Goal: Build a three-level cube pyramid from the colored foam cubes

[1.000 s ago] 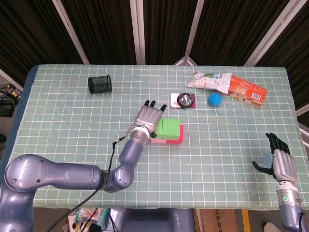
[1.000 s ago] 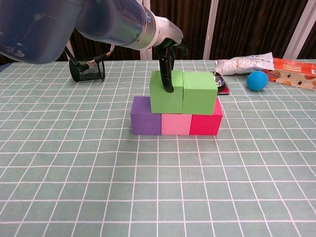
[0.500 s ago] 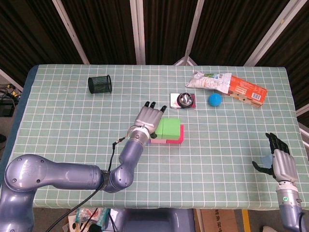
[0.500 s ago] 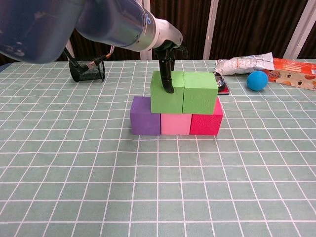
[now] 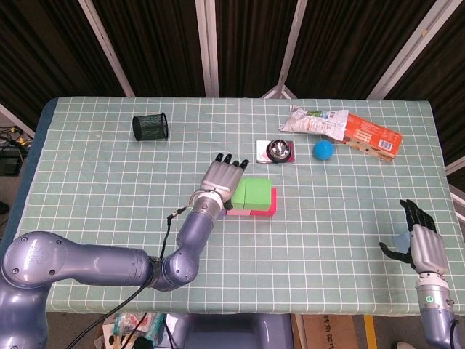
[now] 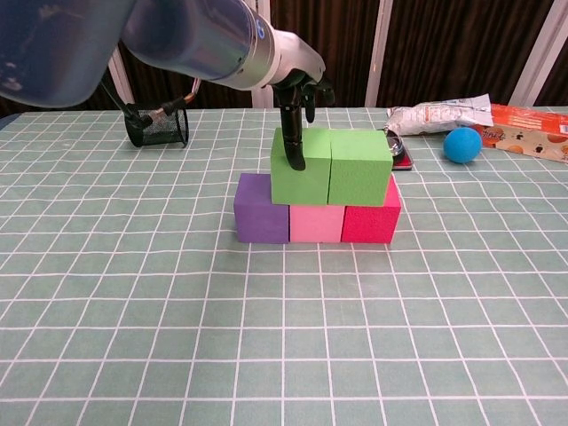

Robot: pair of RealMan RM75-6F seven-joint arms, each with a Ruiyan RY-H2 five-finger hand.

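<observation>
While the left hand (image 6: pixel 297 120) rests loosely spread on the left green cube (image 6: pixel 299 167), holding nothing, level two is judged done; a top cube is needed, none seen.

In the head view the left hand (image 5: pixel 221 177) covers the purple cube (image 6: pixel 261 209) and the left green cube's (image 6: pixel 300 167) 9 o'clock edge. In the chest view the left arm runs off the top and 9 o'clock edges. The right arm is cut off at the head view's bottom; a pale blue thing (image 5: pixel 400 241) by the right hand (image 5: pixel 418 246) is too small to identify.
</observation>
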